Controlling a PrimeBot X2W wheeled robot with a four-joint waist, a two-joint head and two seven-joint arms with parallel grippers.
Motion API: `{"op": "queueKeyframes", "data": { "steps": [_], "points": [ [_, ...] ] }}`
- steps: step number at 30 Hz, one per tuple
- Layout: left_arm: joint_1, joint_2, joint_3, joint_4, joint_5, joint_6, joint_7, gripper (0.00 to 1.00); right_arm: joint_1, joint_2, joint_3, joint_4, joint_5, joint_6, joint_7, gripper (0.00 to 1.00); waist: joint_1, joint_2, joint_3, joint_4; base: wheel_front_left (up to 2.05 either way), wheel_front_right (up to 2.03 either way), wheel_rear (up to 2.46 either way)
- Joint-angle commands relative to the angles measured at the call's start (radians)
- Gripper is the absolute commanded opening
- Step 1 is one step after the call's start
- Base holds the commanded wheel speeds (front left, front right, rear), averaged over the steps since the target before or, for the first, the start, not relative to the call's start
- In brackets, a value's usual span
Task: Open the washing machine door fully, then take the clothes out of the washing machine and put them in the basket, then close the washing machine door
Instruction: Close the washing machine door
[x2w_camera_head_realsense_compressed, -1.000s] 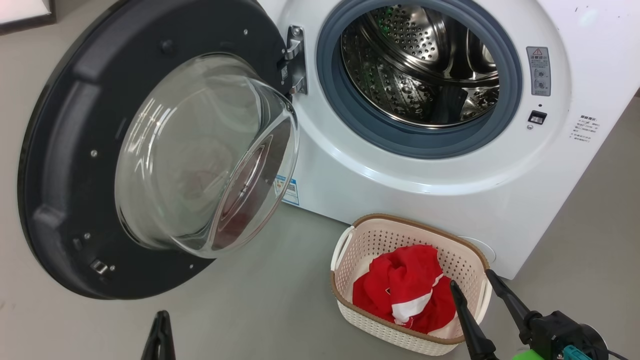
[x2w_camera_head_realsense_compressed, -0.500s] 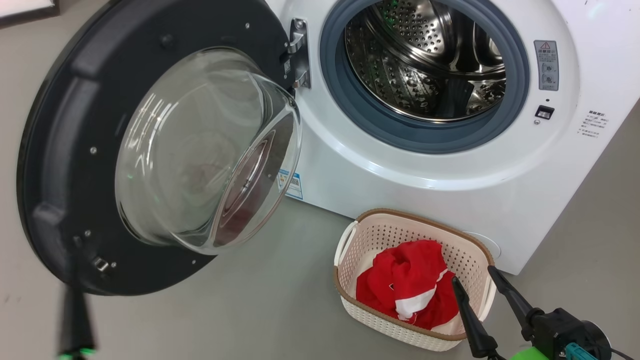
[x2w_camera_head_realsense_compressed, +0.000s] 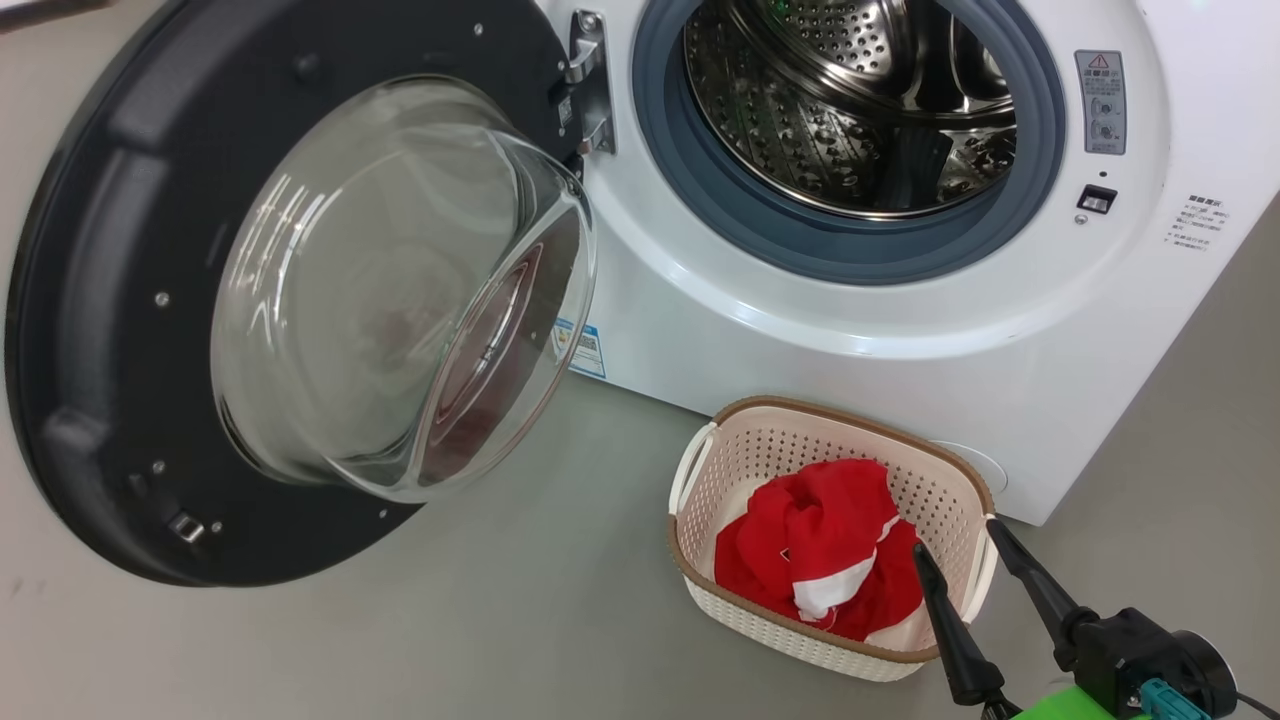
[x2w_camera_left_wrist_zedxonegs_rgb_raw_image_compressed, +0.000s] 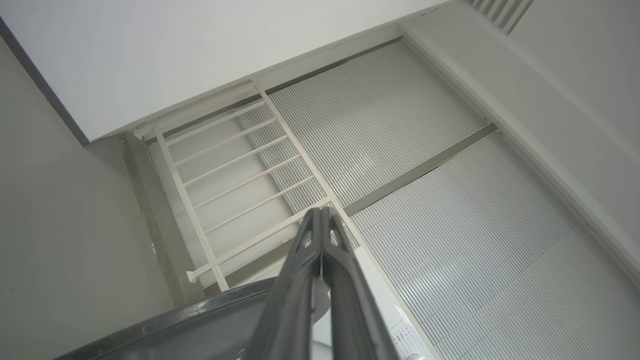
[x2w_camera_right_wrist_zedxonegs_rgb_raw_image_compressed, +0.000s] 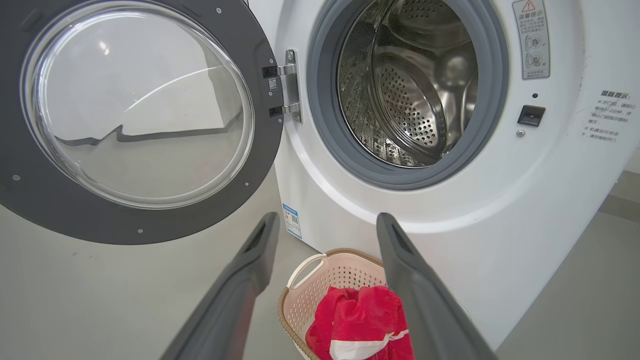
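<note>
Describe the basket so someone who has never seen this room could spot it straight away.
Find the big white washing machine with its round door swung open. On the grey floor right at the machine's foot sits the basket, small, cream and perforated. Its brown rim and the red clothes piled inside set it apart.

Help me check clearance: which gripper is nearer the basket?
Right. The right gripper hovers, jaws open, at the right end of the basket. The left gripper, jaws shut, points upward above the rim of the washing machine door, away from the basket.
</note>
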Motion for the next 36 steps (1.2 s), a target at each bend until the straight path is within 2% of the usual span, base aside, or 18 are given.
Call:
{"op": "queueKeyframes", "data": {
  "steps": [1, 7, 12, 22, 27, 36],
  "points": [
    [-0.053, 0.061, 0.044, 0.008, -0.009, 0.01, 0.015, 0.0, -0.034, -0.01, 0.021, -0.032, -0.013, 0.003, 0.002, 1.0, 0.0, 0.0, 0.003, -0.002, 0.0, 0.0, 0.0],
    [-0.153, 0.185, 0.104, 0.217, -0.042, 0.059, 0.049, 0.0, -0.042, -0.014, 0.025, -0.038, -0.012, 0.003, 0.007, 1.0, 0.0, 0.0, 0.011, -0.017, 0.0, 0.0, 0.0],
    [-0.188, 0.246, 0.07, 0.359, -0.035, 0.08, 0.104, 0.0, -0.043, -0.018, 0.025, -0.04, -0.009, 0.003, 0.009, 1.0, 0.0, 0.0, 0.017, -0.027, 0.0, 0.0, 0.0],
    [-0.238, 0.268, -0.056, 0.523, -0.035, 0.061, 0.249, 0.0, -0.051, -0.025, 0.029, -0.044, -0.006, 0.003, 0.017, 1.0, 0.0, 0.0, 0.025, -0.041, 0.0, 0.0, 0.0],
    [-0.245, 0.272, -0.106, 0.561, -0.036, 0.05, 0.318, 0.0, -0.054, -0.025, 0.034, -0.046, -0.004, 0.003, 0.018, 1.0, 0.0, 0.0, 0.025, -0.051, 0.0, 0.0, 0.0],
    [-0.242, 0.271, -0.134, 0.58, -0.053, 0.036, 0.39, 0.0, -0.056, -0.028, 0.033, -0.046, -0.001, 0.003, 0.018, 1.0, 0.0, 0.0, 0.03, -0.059, 0.0, 0.0, 0.0]
  ]
}}
